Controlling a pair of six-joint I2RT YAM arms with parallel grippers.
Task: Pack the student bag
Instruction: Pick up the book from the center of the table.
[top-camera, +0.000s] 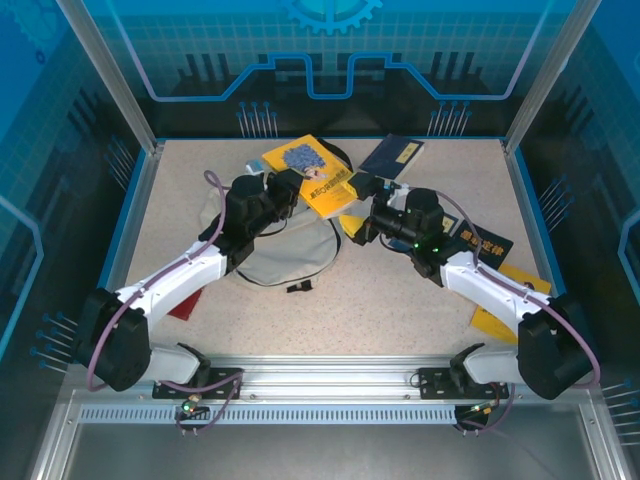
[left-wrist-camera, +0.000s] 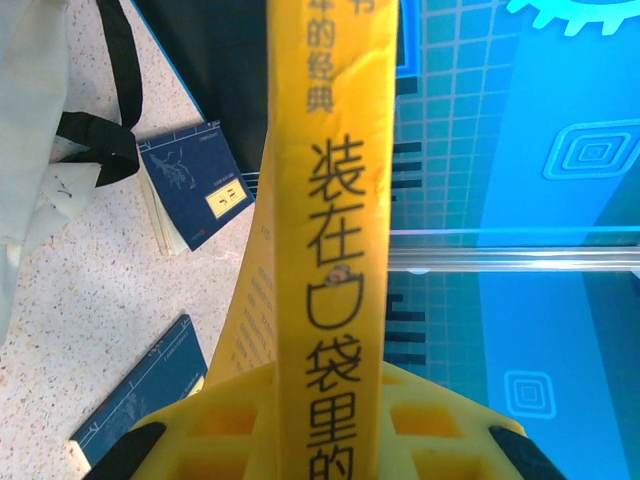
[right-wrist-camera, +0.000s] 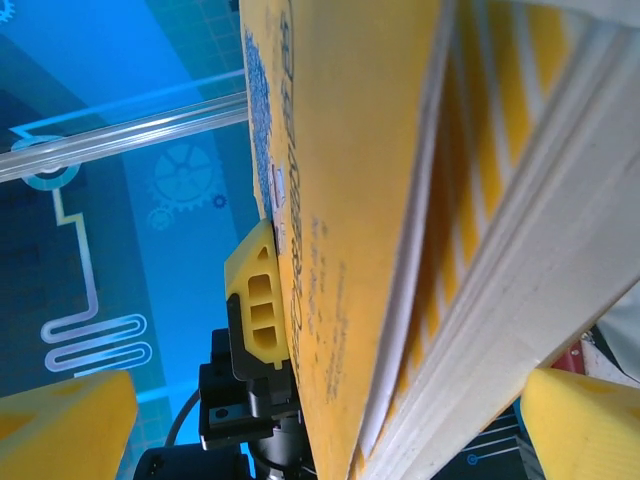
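Note:
The student bag (top-camera: 278, 256), cream fabric with black straps, lies flat mid-table; its edge and a strap show at the left of the left wrist view (left-wrist-camera: 28, 150). A thick yellow book (top-camera: 312, 172) is lifted over the bag's far edge. My left gripper (top-camera: 290, 190) is shut on it, its yellow fingers (left-wrist-camera: 232, 425) pinching the book's spine (left-wrist-camera: 335, 200). My right gripper (top-camera: 354, 210) is open beside the same book. In the right wrist view the book's page edge (right-wrist-camera: 470, 230) sits between the wide-apart fingertips (right-wrist-camera: 65, 420) of the right gripper (right-wrist-camera: 320, 410).
A blue book (top-camera: 392, 155) lies at the back right. A dark blue book (top-camera: 490, 246) and a yellow one (top-camera: 505, 300) lie under the right arm. Two blue books (left-wrist-camera: 190, 185) (left-wrist-camera: 140, 400) rest on the speckled table. A red item (top-camera: 185, 305) lies near the left arm.

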